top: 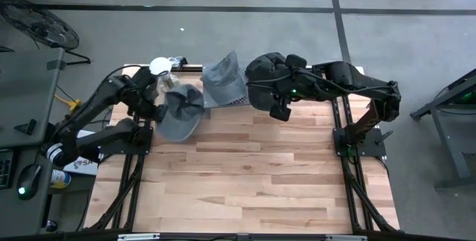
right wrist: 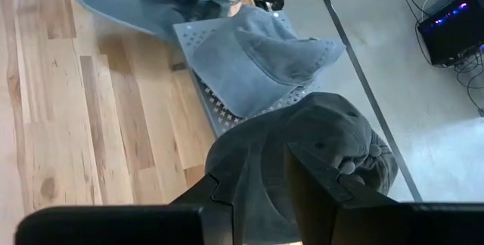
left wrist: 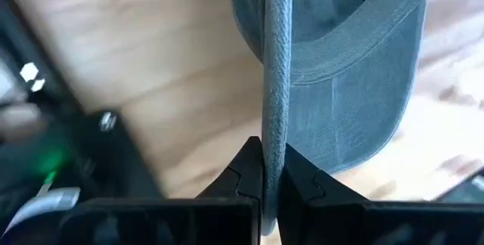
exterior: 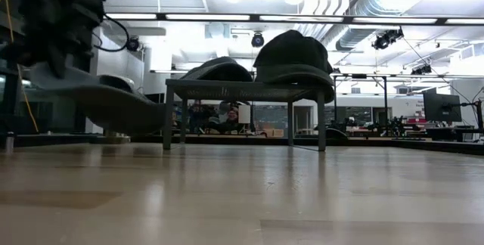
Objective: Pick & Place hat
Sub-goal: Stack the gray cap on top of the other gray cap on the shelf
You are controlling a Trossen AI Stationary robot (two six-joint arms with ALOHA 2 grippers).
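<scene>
My left gripper (left wrist: 270, 188) is shut on a grey cap (top: 182, 114), held above the table's far left; in the low view the cap (exterior: 113, 101) hangs clear of the wood. A low perforated rack (exterior: 242, 90) stands at the far edge. A blue-grey hat (top: 223, 81) lies on its left part, and a dark hat (exterior: 295, 56) sits on its right end. My right gripper (right wrist: 261, 200) is nearly shut and empty, above the dark hat (right wrist: 325, 139). My left gripper pinches the cap's brim (left wrist: 276, 135) between its two fingers, at the brim's edge, which shows edge-on. The fingers come from above, slanting down. The cap hangs beyond them, crown lowest, clear of the table. My right gripper is above the dark hat with nothing between its two fingers (right wrist: 318, 188). It comes slanting down from the table's right side. In the low view the hat rests on the rack's top.
A white round object (top: 160, 66) stands at the far left corner, beside the rack (top: 238, 101). Bare wooden table top (top: 253, 174) stretches from the rack to the near edge.
</scene>
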